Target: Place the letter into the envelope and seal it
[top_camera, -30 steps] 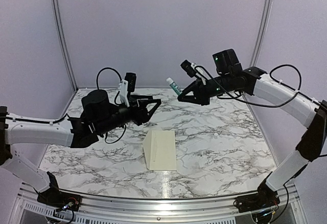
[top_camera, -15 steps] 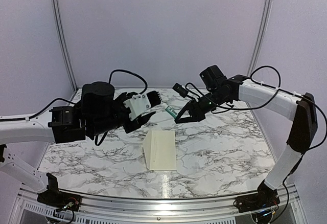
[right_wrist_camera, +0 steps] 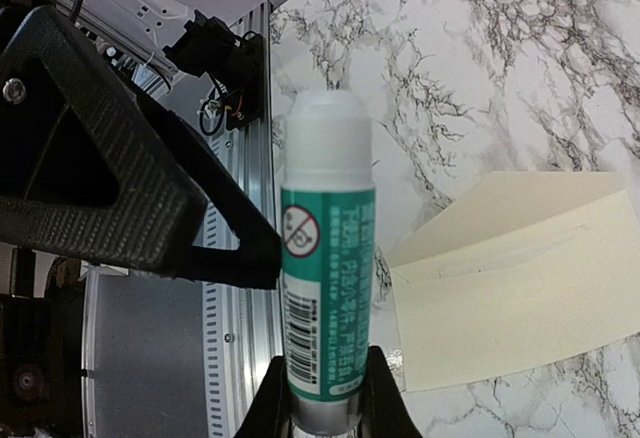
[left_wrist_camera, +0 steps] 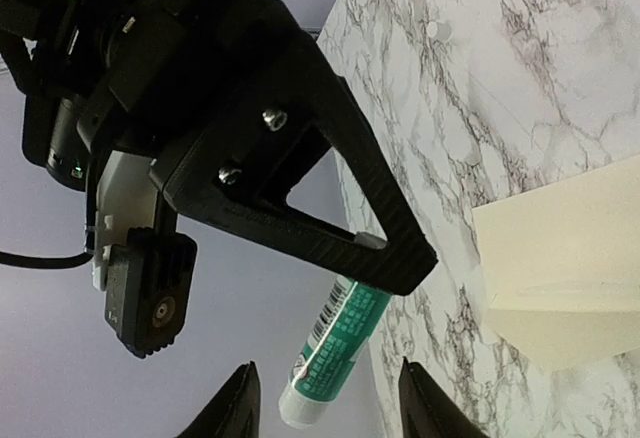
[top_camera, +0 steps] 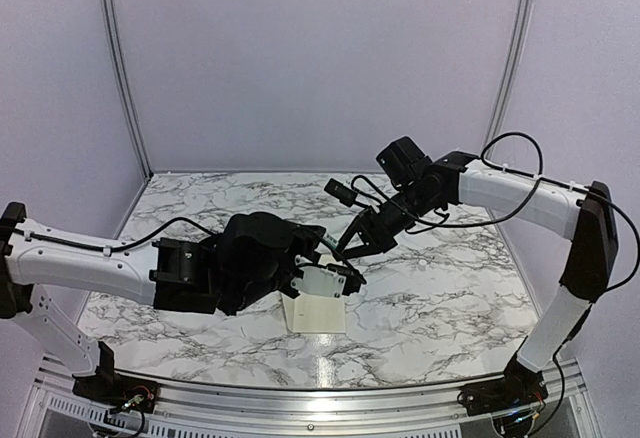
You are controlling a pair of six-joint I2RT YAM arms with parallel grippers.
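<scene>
Right tool (right_wrist_camera: 325, 398) clenched on the glue tube (right_wrist_camera: 326, 288), cap end toward the left tool (left_wrist_camera: 325, 403), which is released, its fingers (left_wrist_camera: 238, 403) either side of the cap and not touching it.

Step, as I judge it: uncapping. Centre the cap between the fingers, close on the cap only, then pull along the tube's axis.

The envelope (top_camera: 320, 318) lies flat on the worktop (top_camera: 450, 288), lower centre of the top view. It is cream and unmarked, with a fold line near one edge, and is partly hidden by the left arm. The letter is not visible.
</scene>
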